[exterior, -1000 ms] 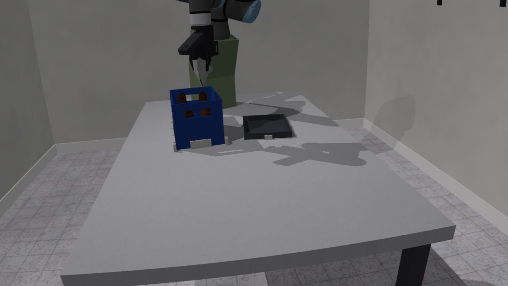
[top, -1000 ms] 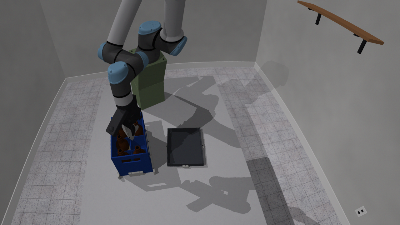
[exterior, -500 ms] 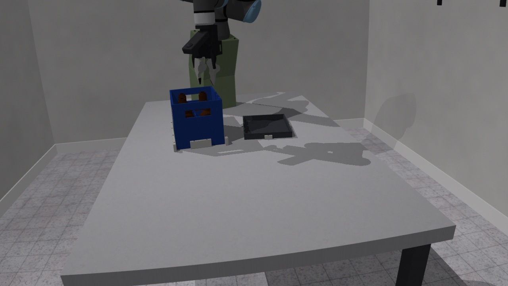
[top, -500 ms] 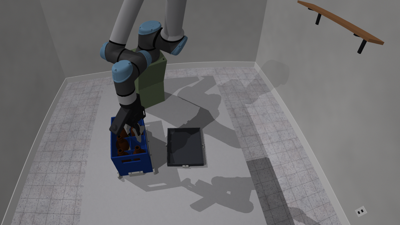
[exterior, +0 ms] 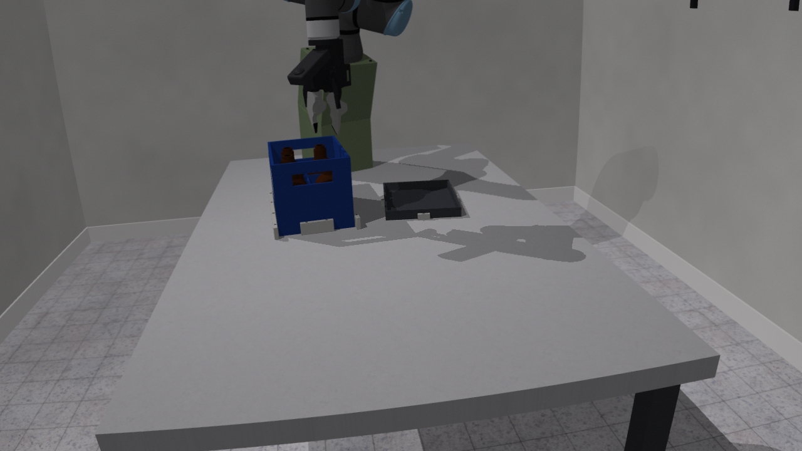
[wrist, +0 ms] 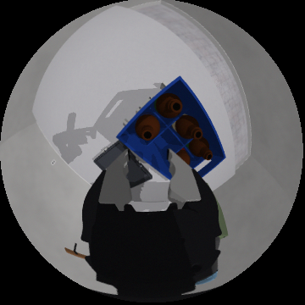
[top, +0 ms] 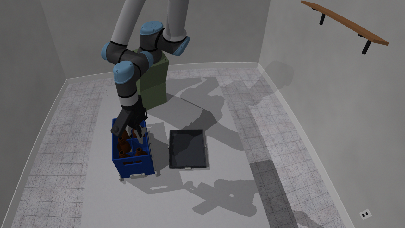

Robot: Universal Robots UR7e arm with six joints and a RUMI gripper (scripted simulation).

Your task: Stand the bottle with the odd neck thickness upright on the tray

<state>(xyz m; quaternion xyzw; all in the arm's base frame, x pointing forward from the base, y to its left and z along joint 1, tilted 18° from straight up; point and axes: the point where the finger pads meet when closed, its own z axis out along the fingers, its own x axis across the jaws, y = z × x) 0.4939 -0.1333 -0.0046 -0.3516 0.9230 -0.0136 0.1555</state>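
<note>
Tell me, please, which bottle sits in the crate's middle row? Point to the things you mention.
The left bottle (top: 123, 146) (wrist: 185, 125) in the top view: an unfilled compartment (top: 137, 147) (wrist: 147, 152) is beside it; the others (top: 139, 154) (wrist: 146, 125) stand in pairs.

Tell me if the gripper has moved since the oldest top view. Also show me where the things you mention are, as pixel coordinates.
Yes. Judged against the crate (top: 138, 167) (exterior: 314, 203) (wrist: 202, 111), the gripper (top: 136, 138) (exterior: 326, 132) (wrist: 148, 149) has shifted towards the tray (top: 186, 154) (exterior: 403, 214) (wrist: 111, 158) side.
</note>
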